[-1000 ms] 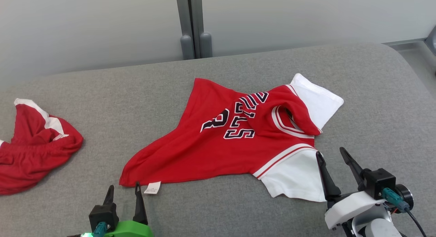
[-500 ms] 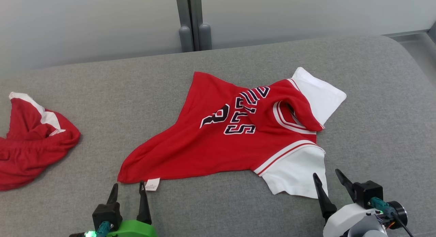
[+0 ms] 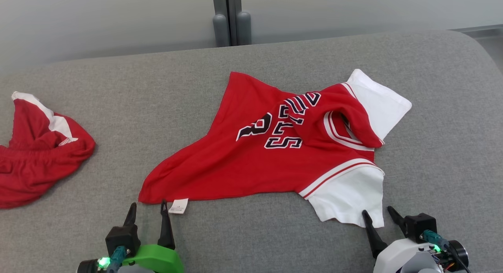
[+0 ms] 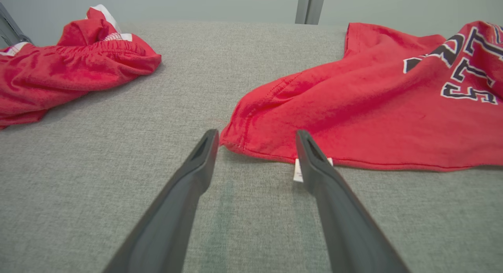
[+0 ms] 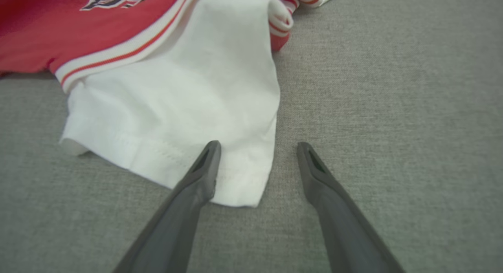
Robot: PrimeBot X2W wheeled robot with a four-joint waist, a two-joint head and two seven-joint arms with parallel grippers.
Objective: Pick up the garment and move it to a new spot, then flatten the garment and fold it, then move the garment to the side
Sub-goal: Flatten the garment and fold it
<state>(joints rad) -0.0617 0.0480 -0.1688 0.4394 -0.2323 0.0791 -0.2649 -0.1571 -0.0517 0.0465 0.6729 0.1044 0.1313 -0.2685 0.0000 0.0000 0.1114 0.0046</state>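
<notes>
Garment (image 3: 255, 167) lies just ahead of both end effectors; I judge it soft, light and limp. Left end effector (image 3: 148, 203), spread and empty, faces the red hem corner (image 4: 235, 137). Right end effector (image 3: 376, 210), also spread and empty, touches the white sleeve (image 5: 188, 108). I would pinch there.

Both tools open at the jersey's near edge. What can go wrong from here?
Left tool sits at the jersey hem corner beside the care tag: it may pinch only the tag.
Right tool stands astride the white sleeve edge: a thin grip could slip.
The collar lies folded over: lifting may keep it bunched.
</notes>
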